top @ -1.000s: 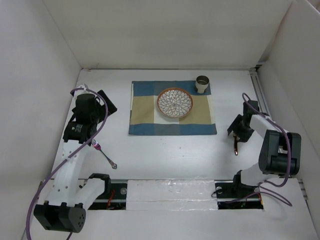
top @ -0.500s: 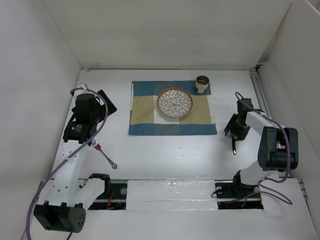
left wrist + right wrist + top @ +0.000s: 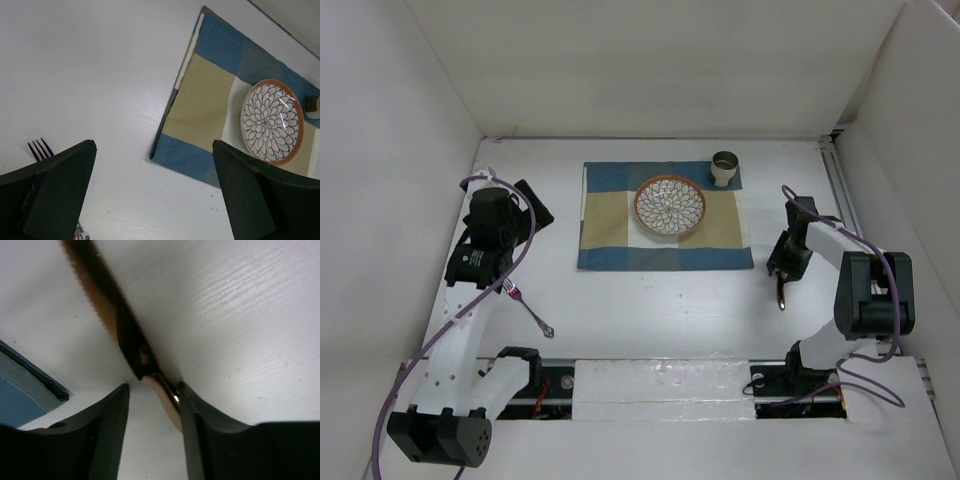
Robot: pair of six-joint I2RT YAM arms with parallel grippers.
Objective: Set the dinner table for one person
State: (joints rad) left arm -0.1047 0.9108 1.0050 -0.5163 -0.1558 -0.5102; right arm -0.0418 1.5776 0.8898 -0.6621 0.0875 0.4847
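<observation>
Right gripper [image 3: 151, 390]: your jaws are closing on the copper knife [image 3: 125, 325], just right of the checked mat [image 3: 620, 255].
Left gripper [image 3: 154, 146]: your jaws gape wide, left of the mat.

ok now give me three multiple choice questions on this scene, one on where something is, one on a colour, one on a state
1. The cup stands: A on the placemat's far right corner; B tipped over mid-mat; C off the mat at the near edge.
2. The plate's rim is: A green; B orange; C black.
3. The right end effector is: A open, empty; B shut on a spoon; C closing on a knife.
Answers: 1 A, the top view shows it upright on that corner. 2 B, an orange band rings the petal pattern. 3 C, the serrated blade runs out from between its fingers.
</observation>
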